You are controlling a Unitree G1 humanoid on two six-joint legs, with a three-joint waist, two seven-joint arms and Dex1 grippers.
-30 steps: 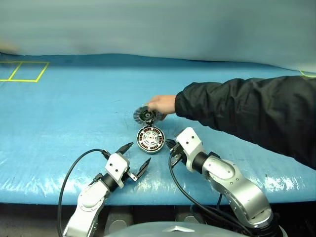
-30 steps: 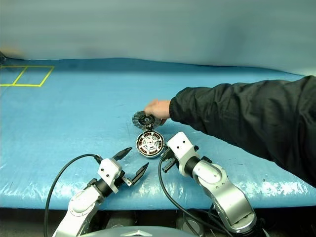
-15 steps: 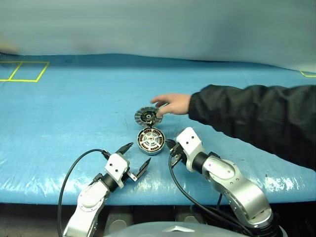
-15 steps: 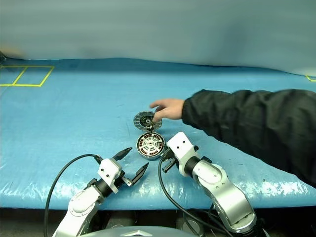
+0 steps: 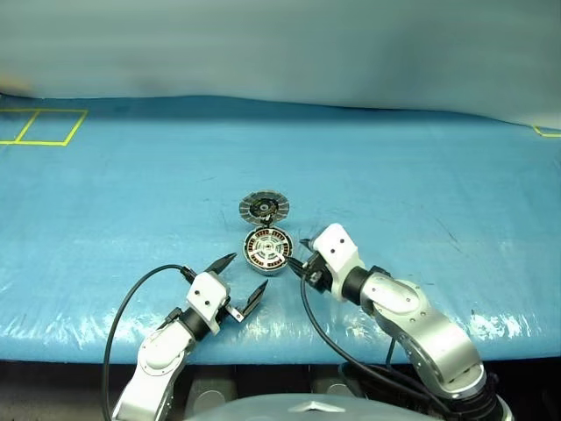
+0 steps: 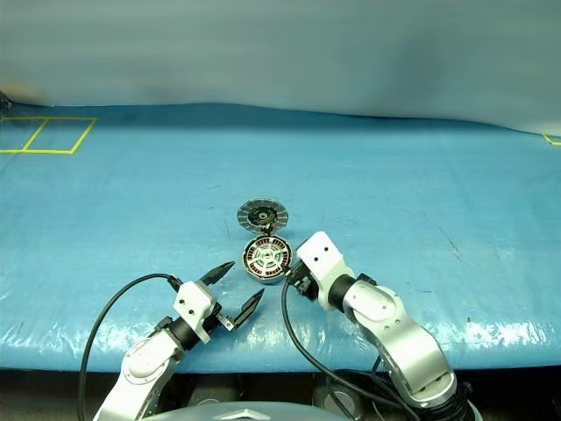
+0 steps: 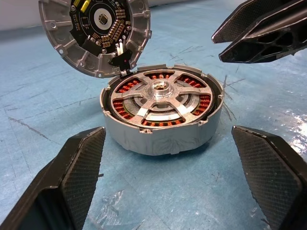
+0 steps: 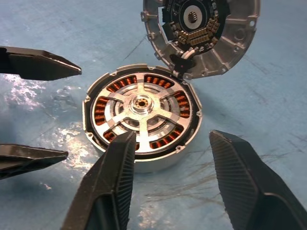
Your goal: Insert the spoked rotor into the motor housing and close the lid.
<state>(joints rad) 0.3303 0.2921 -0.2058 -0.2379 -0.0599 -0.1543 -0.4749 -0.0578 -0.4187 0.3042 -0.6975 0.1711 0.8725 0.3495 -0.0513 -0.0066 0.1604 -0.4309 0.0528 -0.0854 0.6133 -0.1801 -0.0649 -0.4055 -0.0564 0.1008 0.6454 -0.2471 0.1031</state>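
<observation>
**Rotor seated, lid open, both grippers empty**

The spoked rotor [image 8: 141, 111] sits inside the motor housing [image 7: 163, 136]; spokes and hub lie about flush with the rim, copper coils showing between the spokes; insertion looks done. The housing rests flat on the blue table cover [image 5: 131, 175], between the two arms. The lid [image 7: 95, 36] is swung back on its hinge at the far rim, inner face with the dark board exposed; it lies tilted open, so closing is what remains.

Right gripper [image 8: 170, 158] sits just beside the housing's near edge, fingers spread apart and holding nothing; placed low and close, probably having let go of the rotor. Left gripper [image 5: 237, 281] hangs near the front of the table, apart from the housing, fingers wide and empty; its wrist view faces the housing, so likely standing by to brace it while the lid gets flipped.
</observation>
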